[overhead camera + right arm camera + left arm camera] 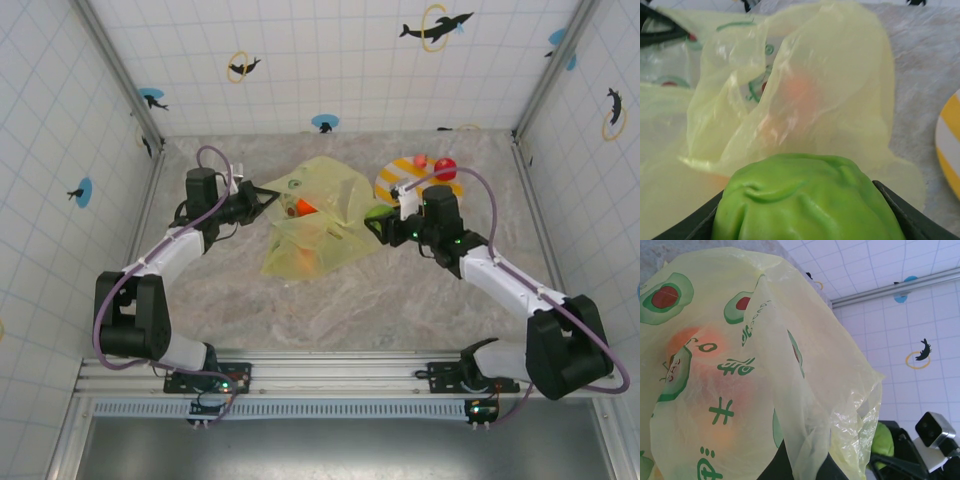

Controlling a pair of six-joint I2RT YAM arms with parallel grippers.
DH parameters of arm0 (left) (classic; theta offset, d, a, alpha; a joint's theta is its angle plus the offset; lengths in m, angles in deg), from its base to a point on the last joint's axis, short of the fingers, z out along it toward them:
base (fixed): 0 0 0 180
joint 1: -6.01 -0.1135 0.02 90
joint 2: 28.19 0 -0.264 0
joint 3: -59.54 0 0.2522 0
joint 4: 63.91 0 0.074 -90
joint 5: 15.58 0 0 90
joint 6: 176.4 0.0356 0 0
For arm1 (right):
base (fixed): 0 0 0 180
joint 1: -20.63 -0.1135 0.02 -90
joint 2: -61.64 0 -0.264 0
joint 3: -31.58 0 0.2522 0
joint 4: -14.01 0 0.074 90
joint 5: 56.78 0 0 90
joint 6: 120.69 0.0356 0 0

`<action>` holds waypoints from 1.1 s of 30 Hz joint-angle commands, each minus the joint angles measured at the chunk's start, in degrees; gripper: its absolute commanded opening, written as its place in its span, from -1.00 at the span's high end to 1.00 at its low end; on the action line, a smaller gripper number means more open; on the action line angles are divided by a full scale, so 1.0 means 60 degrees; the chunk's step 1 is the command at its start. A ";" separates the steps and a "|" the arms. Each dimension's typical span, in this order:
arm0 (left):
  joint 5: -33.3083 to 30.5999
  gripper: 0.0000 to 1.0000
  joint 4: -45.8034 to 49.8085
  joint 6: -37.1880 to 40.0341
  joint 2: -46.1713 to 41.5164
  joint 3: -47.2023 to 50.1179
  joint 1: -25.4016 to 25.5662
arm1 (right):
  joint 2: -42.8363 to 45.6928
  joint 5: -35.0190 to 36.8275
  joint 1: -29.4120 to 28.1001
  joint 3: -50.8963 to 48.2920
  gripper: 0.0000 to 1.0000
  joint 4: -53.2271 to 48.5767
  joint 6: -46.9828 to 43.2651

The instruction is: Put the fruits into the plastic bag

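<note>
Right gripper (379,222) is clamping one green fruit (807,200) between its dark fingers, jaws standing partway apart around it. The fruit is sitting right at the 3 o'clock edge of the plastic bag (320,225), just beside the film. Left gripper (262,198) is pinching the bag's 9 o'clock edge with its jaws closed tight; in the left wrist view the film is draping over the fingers. The bag is lying at the middle of the table (400,300). Count: one bag, one plate (393,180), two grippers. Fruits: one green in the right gripper, one orange fruit (305,208) showing inside the bag, and one red fruit (445,167) plus one smaller reddish fruit (420,160) sitting on the plate at 2 o'clock from the bag. A reddish-orange blur is showing through the film from both wrists; whether that is more than one fruit, cannot tell. The bag is thin, translucent, yellow-green and crinkly, printed with green avocado marks. The green fruit is matte, with soft ridges. The plate is round, striped yellow and white. The table is mottled grey.
</note>
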 commanded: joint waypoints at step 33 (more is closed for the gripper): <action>0.0169 1.00 -0.0224 -0.0064 -0.0019 0.0098 0.0038 | -0.6398 0.0660 -0.2832 0.4226 -0.19 0.2773 0.2745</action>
